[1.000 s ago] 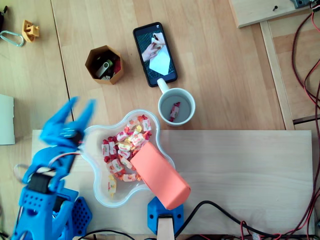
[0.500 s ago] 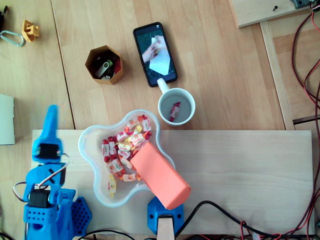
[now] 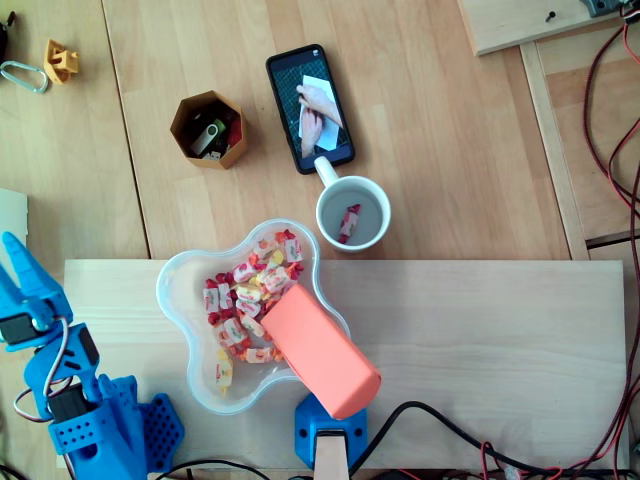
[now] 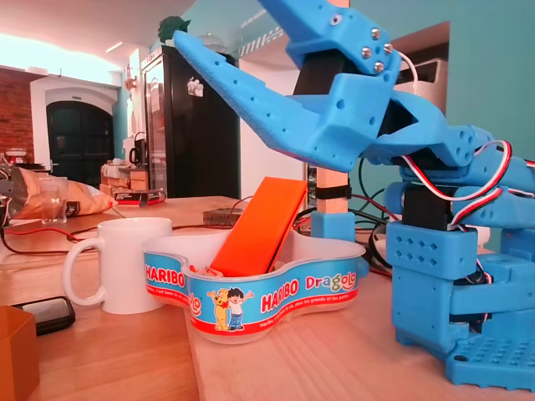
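Observation:
My blue gripper (image 3: 14, 252) sits at the far left edge of the overhead view, pointing up and left, well away from the bowl. In the fixed view the gripper (image 4: 219, 18) is raised high. Its long lower finger (image 4: 251, 92) slopes up to the left, the upper jaw runs off the top, and the gap between them holds nothing. To its right in the overhead view lies a clear wavy bowl (image 3: 178, 300) full of wrapped candies (image 3: 245, 290). An orange block (image 3: 322, 352) leans on the bowl's rim. The bowl (image 4: 251, 294) and block (image 4: 261, 224) also show in the fixed view.
A white mug (image 3: 326, 212) holding one candy stands behind the bowl, also seen as the mug (image 4: 125, 261). Further back are a phone (image 3: 310, 105) and a brown hexagonal cup (image 3: 208, 130). The bowl rests on a wooden board (image 3: 480, 340). Cables (image 3: 612, 150) run along the right.
The arm has swung left, from beside the bowl's left rim to the picture's left edge. Bowl, block and mug have not moved.

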`<action>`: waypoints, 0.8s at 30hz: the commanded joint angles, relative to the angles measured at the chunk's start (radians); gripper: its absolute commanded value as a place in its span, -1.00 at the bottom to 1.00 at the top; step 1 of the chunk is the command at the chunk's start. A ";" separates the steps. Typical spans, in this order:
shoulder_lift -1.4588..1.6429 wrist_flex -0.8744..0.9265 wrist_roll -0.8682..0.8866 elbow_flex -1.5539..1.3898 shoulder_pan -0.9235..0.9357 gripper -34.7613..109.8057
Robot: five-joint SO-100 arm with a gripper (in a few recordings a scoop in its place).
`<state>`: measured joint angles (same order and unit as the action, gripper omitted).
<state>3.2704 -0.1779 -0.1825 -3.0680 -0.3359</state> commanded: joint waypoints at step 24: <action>0.052 -0.049 -0.089 0.012 -0.035 -0.22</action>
<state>3.2704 -0.2010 -0.2546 -3.0680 -0.3482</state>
